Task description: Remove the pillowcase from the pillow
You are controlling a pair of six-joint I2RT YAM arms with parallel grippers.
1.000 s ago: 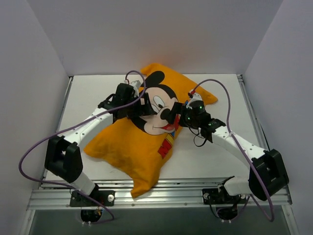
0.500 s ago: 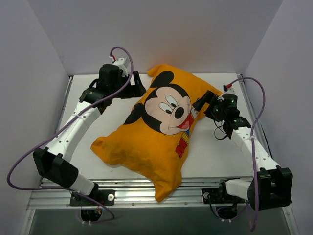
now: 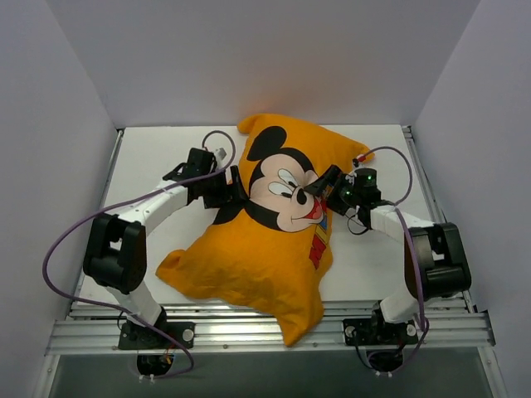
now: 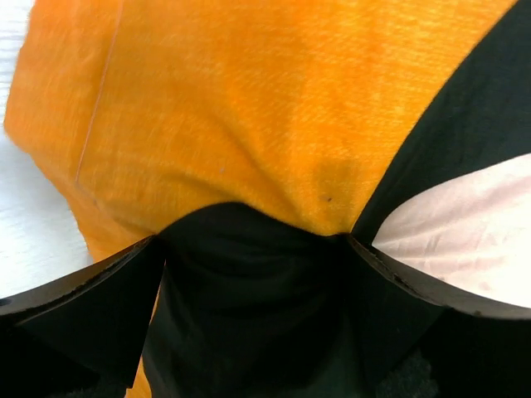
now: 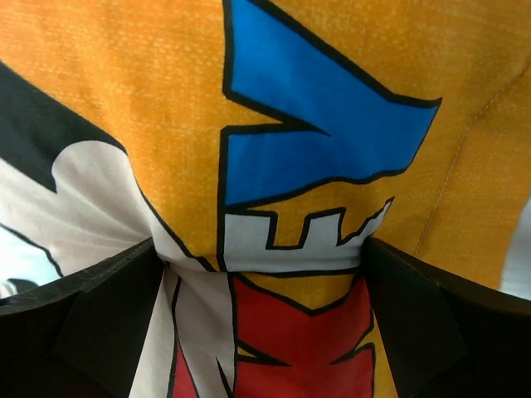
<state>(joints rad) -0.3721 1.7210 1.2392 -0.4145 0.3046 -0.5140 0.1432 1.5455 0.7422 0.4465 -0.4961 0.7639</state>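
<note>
The orange-yellow pillowcase with the Mickey face lies diagonally across the white table, plump and filled. The white pillow is hidden inside it. My left gripper presses into the case's left side by Mickey's black ear. In the left wrist view its fingers are open around a bunched fold of orange and black cloth. My right gripper is at the case's right side by Mickey's mouth. In the right wrist view its fingers are open around a fold printed with blue and red letters.
The white table is boxed in by grey walls at the back and both sides. An aluminium rail runs along the near edge, and the case's lower corner hangs over it. Purple cables loop beside each arm.
Half a second ago both grippers were off the pillowcase, out to its sides. Now both have come back in and down onto cloth beside Mickey's face. The case has shifted slightly.
</note>
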